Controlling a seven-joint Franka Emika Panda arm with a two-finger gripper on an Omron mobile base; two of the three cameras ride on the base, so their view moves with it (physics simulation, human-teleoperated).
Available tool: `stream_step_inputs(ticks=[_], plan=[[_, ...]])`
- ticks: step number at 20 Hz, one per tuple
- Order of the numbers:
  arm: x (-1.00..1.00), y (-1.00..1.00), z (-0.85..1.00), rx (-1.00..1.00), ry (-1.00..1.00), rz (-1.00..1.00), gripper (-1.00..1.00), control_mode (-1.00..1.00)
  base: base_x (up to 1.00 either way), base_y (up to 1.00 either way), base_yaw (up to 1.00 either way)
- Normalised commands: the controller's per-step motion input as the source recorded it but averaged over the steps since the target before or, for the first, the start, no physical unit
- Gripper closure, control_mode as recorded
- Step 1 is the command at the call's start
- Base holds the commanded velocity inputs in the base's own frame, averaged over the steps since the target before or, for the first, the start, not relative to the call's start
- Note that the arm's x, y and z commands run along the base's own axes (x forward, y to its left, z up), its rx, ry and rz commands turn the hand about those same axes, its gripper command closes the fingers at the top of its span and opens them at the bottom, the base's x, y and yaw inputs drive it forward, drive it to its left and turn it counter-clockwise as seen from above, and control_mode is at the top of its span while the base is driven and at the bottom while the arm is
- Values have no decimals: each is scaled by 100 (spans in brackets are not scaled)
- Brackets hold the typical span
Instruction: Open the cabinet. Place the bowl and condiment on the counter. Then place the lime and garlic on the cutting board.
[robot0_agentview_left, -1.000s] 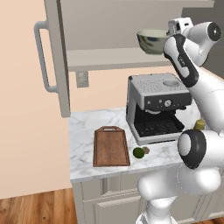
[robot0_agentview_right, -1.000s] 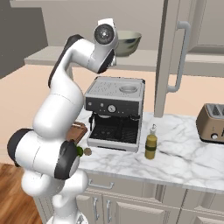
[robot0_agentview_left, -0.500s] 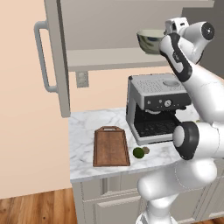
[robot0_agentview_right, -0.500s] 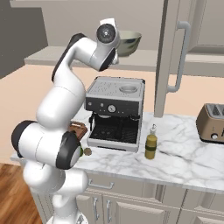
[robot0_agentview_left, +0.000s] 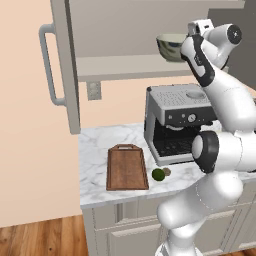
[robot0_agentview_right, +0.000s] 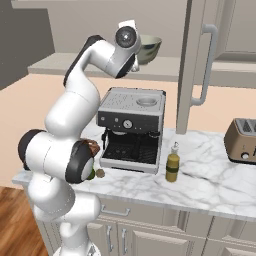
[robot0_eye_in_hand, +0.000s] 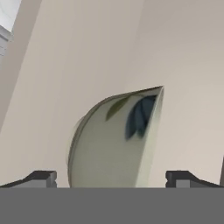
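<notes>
The cabinet stands open, its door (robot0_agentview_left: 62, 65) swung out to the left. On its shelf sits the grey-olive bowl (robot0_agentview_left: 171, 46), which in the hand view (robot0_eye_in_hand: 113, 144) appears close up and turned on its side. My gripper (robot0_agentview_left: 189, 40) is raised to the shelf at the bowl's right rim, open, with one fingertip on each side of the bowl (robot0_eye_in_hand: 111, 181) and not closed on it. The condiment (robot0_agentview_right: 172, 165) stands on the counter (robot0_agentview_left: 95, 145) right of the coffee machine. The lime (robot0_agentview_left: 158, 174) and garlic (robot0_agentview_left: 167, 172) lie just right of the cutting board (robot0_agentview_left: 127, 167).
A grey coffee machine (robot0_agentview_left: 180, 120) stands on the counter below the shelf, under my arm. A toaster (robot0_agentview_right: 242, 142) sits at the far right. The cabinet's right door (robot0_agentview_right: 197, 65) hangs open above the condiment. A wall outlet (robot0_agentview_left: 93, 90) is behind the left door.
The arm's lower links have swung a little while the hand edged slightly closer to the bowl. The jaws have stayed open and the bowl has not moved.
</notes>
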Motion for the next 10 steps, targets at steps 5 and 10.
stream_step_inputs(ticks=[5,10], plan=[[20,-5,-2,0,0,0,-100,-100,0,0,0],[22,0,-5,0,1,0,-100,-100,0,0,0]])
